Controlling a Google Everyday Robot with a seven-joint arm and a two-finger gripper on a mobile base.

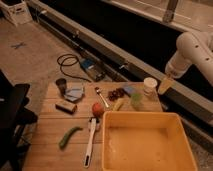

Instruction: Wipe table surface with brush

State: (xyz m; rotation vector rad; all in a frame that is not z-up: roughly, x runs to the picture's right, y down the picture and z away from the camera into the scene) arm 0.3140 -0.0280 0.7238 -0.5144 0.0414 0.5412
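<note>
Claw (166, 85) hangs at the end of the white arm over the table's far right edge, near a white jar (149, 86), jaws spread and holding nothing. The brush (90, 140) lies flat on the table surface (47, 134), between a green vegetable (69, 136) and the yellow tub (145, 116), well apart from the claw. By this, the task looks barely begun: the brush is not yet picked up, and reaching, grasping and all the wiping are left.
</note>
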